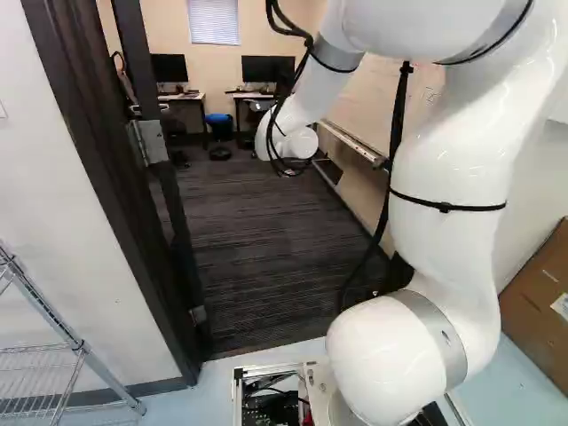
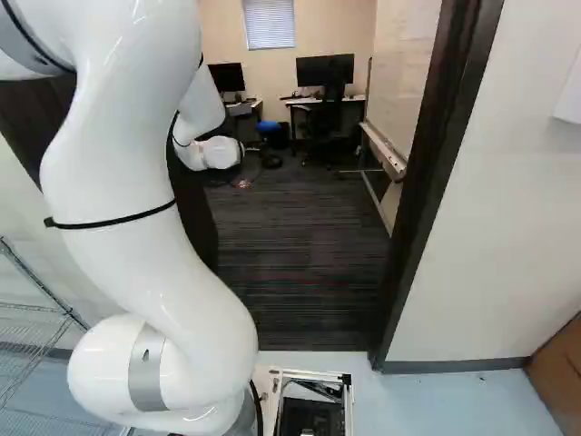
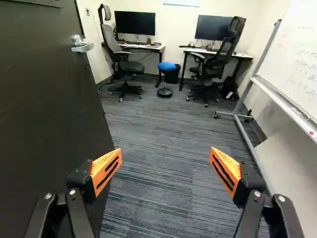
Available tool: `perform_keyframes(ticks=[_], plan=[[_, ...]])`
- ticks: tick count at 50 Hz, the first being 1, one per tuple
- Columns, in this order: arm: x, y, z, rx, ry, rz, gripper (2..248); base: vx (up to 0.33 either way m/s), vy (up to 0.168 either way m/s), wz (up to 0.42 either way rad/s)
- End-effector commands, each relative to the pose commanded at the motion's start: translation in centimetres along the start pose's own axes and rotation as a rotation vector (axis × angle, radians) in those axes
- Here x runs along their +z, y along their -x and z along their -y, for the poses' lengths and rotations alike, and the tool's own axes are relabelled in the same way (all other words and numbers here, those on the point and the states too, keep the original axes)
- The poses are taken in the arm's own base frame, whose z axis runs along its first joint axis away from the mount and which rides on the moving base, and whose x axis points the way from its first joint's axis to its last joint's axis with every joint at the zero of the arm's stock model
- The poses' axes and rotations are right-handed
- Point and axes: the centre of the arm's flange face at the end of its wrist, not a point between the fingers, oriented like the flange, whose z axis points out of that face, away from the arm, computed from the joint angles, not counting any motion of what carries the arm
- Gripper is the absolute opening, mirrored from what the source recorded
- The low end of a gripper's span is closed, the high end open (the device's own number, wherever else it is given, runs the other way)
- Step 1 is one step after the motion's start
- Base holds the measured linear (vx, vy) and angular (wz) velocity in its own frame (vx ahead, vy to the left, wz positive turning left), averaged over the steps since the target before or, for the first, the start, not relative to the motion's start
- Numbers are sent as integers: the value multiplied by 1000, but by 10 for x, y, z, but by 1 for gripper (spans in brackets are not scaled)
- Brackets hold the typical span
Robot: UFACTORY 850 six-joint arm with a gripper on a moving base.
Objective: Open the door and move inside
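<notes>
Only a small orange bit of my gripper (image 2: pixel 243 183) shows past the wrist in the right base view. In the wrist view the gripper (image 3: pixel 166 159) is open, its orange-padded fingers wide apart with nothing between them. The dark door (image 3: pixel 44 109) stands swung inward beside one finger, and its silver lever handle (image 3: pixel 82 44) is farther ahead, untouched. In the left base view the door (image 1: pixel 170 200) appears nearly edge-on, by its hinge. The dark door frame (image 2: pixel 434 154) bounds the opening; my arm reaches through it.
Beyond the doorway, carpet (image 3: pixel 163 124) leads to desks, two office chairs (image 3: pixel 126 67) and a blue stool (image 3: pixel 167 66). A wheeled whiteboard (image 3: pixel 290 64) lines the side opposite the door. Outside stand a wire rack (image 1: pixel 58 355) and a cardboard box (image 1: pixel 543 302).
</notes>
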Motion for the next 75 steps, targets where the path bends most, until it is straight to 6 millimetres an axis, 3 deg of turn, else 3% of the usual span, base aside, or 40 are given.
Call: perform_keyframes(ticks=[21, 48, 75], plan=[[-36, 11, -22, 15, 44, 12, 247, 0, 0, 0], [-47, 19, -24, 21, 53, 13, 247, 0, 0, 0], [-83, 45, -29, 42, 82, 17, 247, 0, 0, 0]])
